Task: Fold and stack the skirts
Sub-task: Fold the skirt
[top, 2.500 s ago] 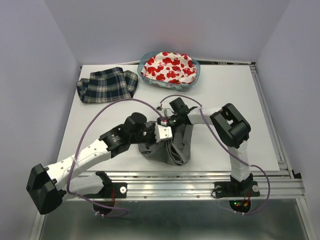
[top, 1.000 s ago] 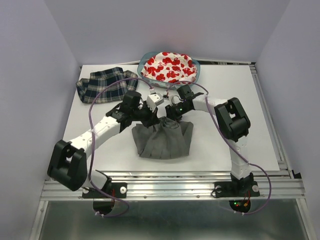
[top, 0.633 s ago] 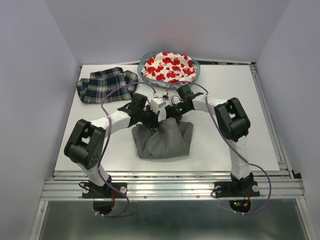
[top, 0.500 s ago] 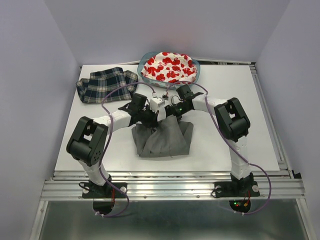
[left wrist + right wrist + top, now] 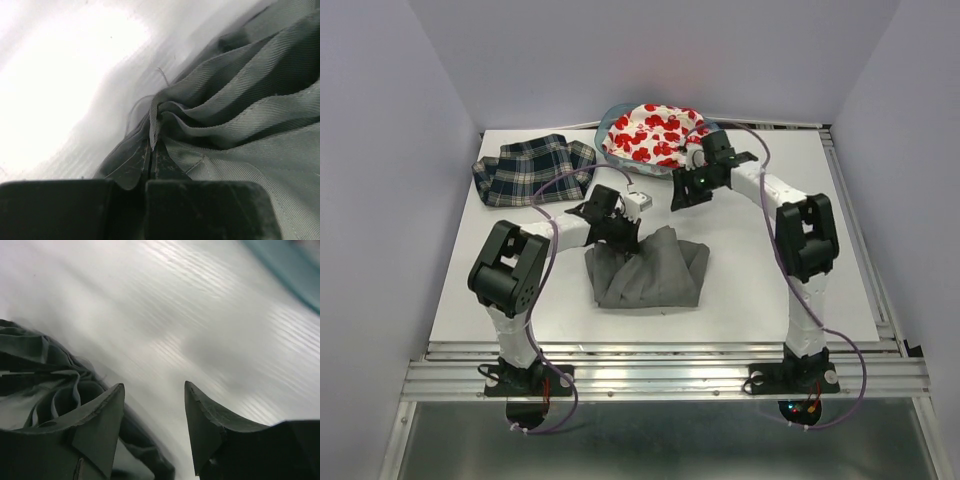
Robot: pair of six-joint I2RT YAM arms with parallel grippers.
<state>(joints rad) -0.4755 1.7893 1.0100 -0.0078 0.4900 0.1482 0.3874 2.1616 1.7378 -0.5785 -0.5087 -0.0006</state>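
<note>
The grey pleated skirt [image 5: 645, 270] lies bunched at the middle of the table [image 5: 770, 270]. My left gripper [image 5: 620, 228] is shut on a fold at its far left edge; in the left wrist view the fingertips [image 5: 151, 145] pinch a ridge of grey cloth [image 5: 240, 100]. My right gripper [image 5: 680, 195] hangs open past the skirt's far edge, with only bare table between its fingers [image 5: 154, 385] and the grey cloth [image 5: 35, 365] to its lower left. The plaid skirt [image 5: 533, 170] lies at the back left. The red-print skirt [image 5: 655, 133] sits in the basket.
The teal basket [image 5: 603, 128] stands at the back centre, just behind my right wrist, and its rim [image 5: 290, 275] shows at the right wrist view's top right corner. Purple cables loop over both arms. A metal rail [image 5: 670, 372] runs along the near edge.
My right gripper has opened, let go of the grey skirt and moved back and right toward the basket. The left arm has drawn its elbow in, still pinching the cloth.
</note>
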